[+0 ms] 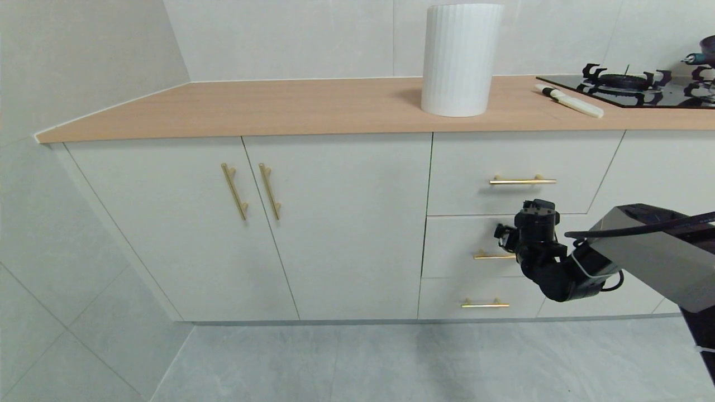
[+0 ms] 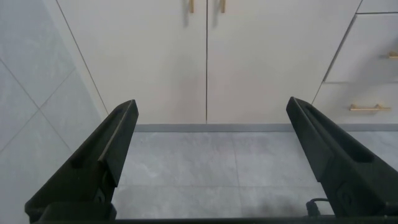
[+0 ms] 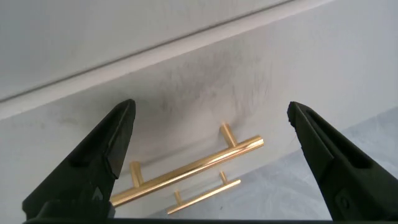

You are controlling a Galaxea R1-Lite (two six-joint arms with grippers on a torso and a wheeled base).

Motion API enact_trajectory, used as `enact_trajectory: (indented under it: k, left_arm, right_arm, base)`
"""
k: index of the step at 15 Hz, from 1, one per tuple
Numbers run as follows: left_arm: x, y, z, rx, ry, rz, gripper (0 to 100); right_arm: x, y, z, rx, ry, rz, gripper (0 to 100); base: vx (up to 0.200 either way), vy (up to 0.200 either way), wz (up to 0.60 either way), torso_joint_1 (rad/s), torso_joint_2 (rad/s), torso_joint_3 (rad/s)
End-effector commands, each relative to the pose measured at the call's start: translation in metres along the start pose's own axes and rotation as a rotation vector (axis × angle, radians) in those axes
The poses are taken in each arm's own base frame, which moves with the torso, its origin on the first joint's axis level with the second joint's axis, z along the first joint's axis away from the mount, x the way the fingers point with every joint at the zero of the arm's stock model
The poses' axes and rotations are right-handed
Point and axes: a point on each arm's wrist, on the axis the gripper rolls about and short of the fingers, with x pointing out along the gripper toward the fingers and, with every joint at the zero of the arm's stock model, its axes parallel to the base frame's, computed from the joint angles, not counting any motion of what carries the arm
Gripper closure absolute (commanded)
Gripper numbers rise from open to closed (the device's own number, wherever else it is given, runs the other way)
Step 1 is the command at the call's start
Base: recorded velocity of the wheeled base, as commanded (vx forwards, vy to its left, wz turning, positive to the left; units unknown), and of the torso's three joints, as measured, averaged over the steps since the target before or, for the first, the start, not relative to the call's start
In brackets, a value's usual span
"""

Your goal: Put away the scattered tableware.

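The left gripper [image 2: 211, 104] hangs low over the grey floor [image 2: 186, 174] in front of the two doors [image 2: 205, 56]. Its fingers [image 2: 115, 143] are spread wide with nothing between them. The door handles [image 2: 191, 6] are cut off at that view's edge.

In the head view the doors [image 1: 251, 223] stand closed under the wooden counter [image 1: 251, 106]. A white ribbed canister [image 1: 459, 58] stands on the counter, its top just inside the frame.

Right of the doors are three drawers, the middle one slightly open. The right gripper [image 1: 509, 239] sits just in front of the middle handle [image 1: 487, 256] and covers its right end. In the right wrist view its fingers [image 3: 115, 149] are wide apart and empty. They stand to either side of the middle handle [image 3: 186, 168] without touching it, and the bottom handle [image 3: 208, 190] lies beyond.

The knife [image 1: 570, 101], pale and long, lies on the counter right of the canister, just in front of the hob [image 1: 631, 92]. Whether its pale length is bare blade or a sheath cannot be told. The hob runs out of frame at the right, where a dark pot [image 1: 708, 47] is mostly cut off.
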Motion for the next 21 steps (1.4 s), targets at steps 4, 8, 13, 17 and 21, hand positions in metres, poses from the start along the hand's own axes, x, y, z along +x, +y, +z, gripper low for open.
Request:
enact_trajectory:
  k: [4,8,13,17,21]
  left_arm:
    - [0.000,0.000,0.000,-0.001,0.000,0.000,0]
    - [0.000,0.000,0.000,-0.001,0.000,0.000,0]
    - [0.000,0.000,0.000,-0.001,0.000,0.000,0]
    - [0.000,0.000,0.000,-0.001,0.000,0.000,0]
    - [0.000,0.000,0.000,-0.001,0.000,0.000,0]
  right_arm:
    - [0.011,-0.005,0.010,0.037,-0.050,-0.031,0]
    - [0.014,-0.009,0.012,0.042,-0.058,-0.050,0]
    - [-0.033,-0.022,0.035,0.016,-0.002,0.008,0]
    - [-0.111,-0.034,0.100,0.047,-0.068,0.144,0]
    - [-0.204,-0.071,0.167,0.019,-0.274,0.141,0]
  base:
    - [0.000,0.000,0.00,0.000,0.00,0.000]
    - [0.000,0.000,0.00,0.000,0.00,0.000]
    - [0.000,0.000,0.00,0.000,0.00,0.000]
    - [0.000,0.000,0.00,0.000,0.00,0.000]
    - [0.000,0.000,0.00,0.000,0.00,0.000]
